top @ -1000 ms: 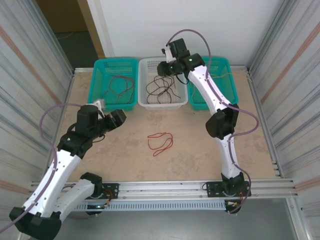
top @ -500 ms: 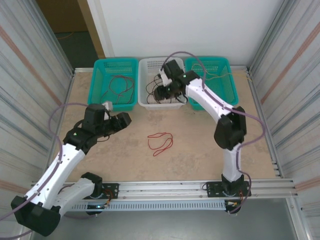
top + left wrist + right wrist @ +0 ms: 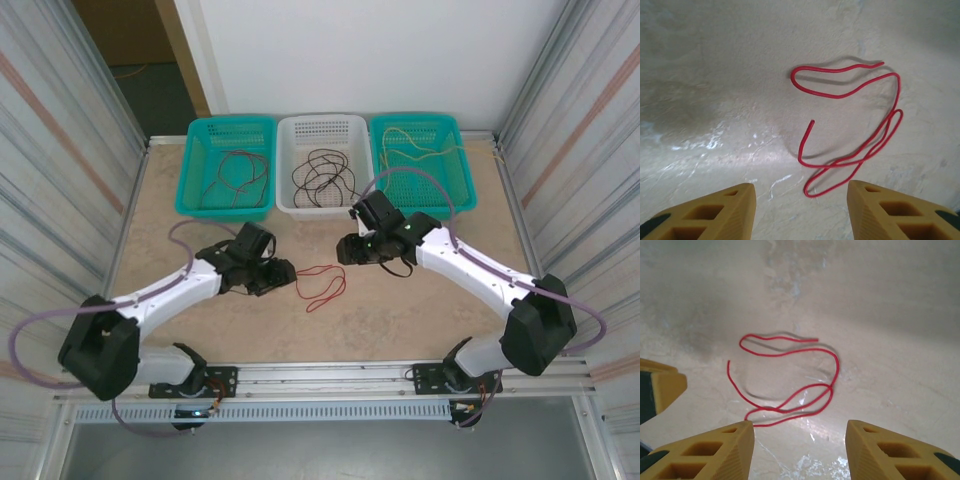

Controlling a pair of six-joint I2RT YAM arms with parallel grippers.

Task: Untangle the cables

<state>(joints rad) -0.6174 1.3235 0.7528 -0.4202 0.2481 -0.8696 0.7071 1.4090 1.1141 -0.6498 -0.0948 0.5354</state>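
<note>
A single red cable [image 3: 322, 285] lies loose on the bare bench [image 3: 400, 325], near the middle and well apart from the 3 baskets lined up along the far edge. In the top view the left fingers [image 3: 278, 278] sit low over the bench just beside the cable's left end, and the right fingers [image 3: 345, 250] sit just beyond its far right side, so the wire lies between the 2. From the left wrist, the left fingers [image 3: 715, 210] are spread, with only bench showing in the gap and nothing grasped; the red cable [image 3: 840, 162] curls just ahead of the tips in a few uneven loops, both ends free. From the right wrist, the right fingers [image 3: 890, 450] are likewise released and grasp nothing, the red cable [image 3: 785, 410] lying flat just in front of them, and 1 tip of the left fingers [image 3: 660, 390] shows at the left edge, close to the wire but not touching it. The left teal basket [image 3: 232, 212] holds red cables [image 3: 240, 170], the white basket [image 3: 325, 213] holds a tangle of black cables [image 3: 322, 175], and the right teal basket [image 3: 415, 119] holds a yellow cable [image 3: 415, 150].
</note>
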